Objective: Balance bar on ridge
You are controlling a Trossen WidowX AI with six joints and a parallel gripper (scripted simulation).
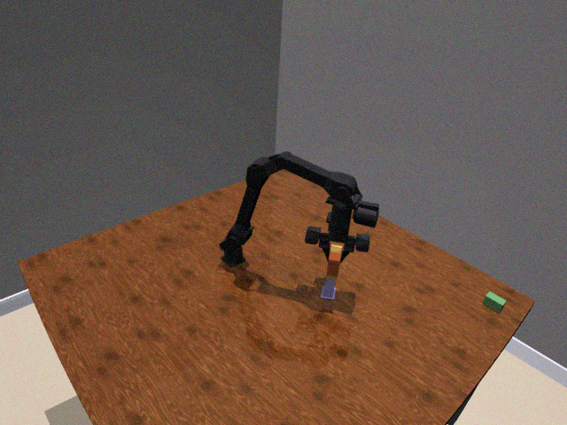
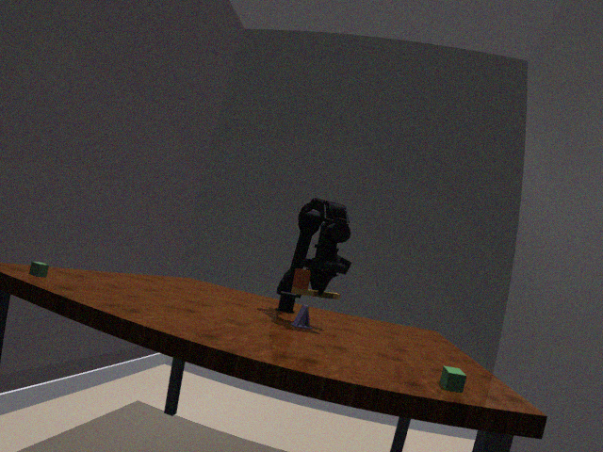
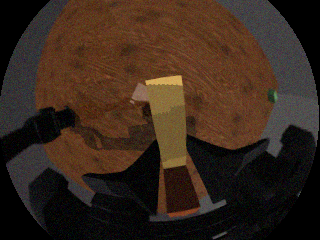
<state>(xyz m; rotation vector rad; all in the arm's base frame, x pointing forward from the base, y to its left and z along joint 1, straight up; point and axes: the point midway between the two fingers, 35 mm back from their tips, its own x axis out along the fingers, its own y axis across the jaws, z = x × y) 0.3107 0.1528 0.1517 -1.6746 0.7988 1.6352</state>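
Observation:
My gripper [image 1: 337, 257] [image 2: 320, 292] [image 3: 171, 140] points down and is shut on the yellow bar [image 1: 336, 248] [image 2: 333, 295] [image 3: 169, 112]. A red-orange block [image 1: 333, 268] [image 2: 301, 281] [image 3: 181, 190] stands on one end of the bar. The bar looks roughly level in the exterior view. The purple ridge [image 1: 328, 290] [image 2: 302, 317] stands on the table below the block's end of the bar, with a gap between its top and the bar. The ridge does not show in the wrist view, where the bar hides part of the table.
The wooden table [image 1: 182, 366] [image 2: 219, 326] [image 3: 175, 30] bears a green block [image 1: 494, 302] near its right corner in the top view. The exterior view shows two green blocks, at far left [image 2: 39, 269] and front right [image 2: 452, 379]. One green block [image 3: 272, 95] shows at the wrist view's right.

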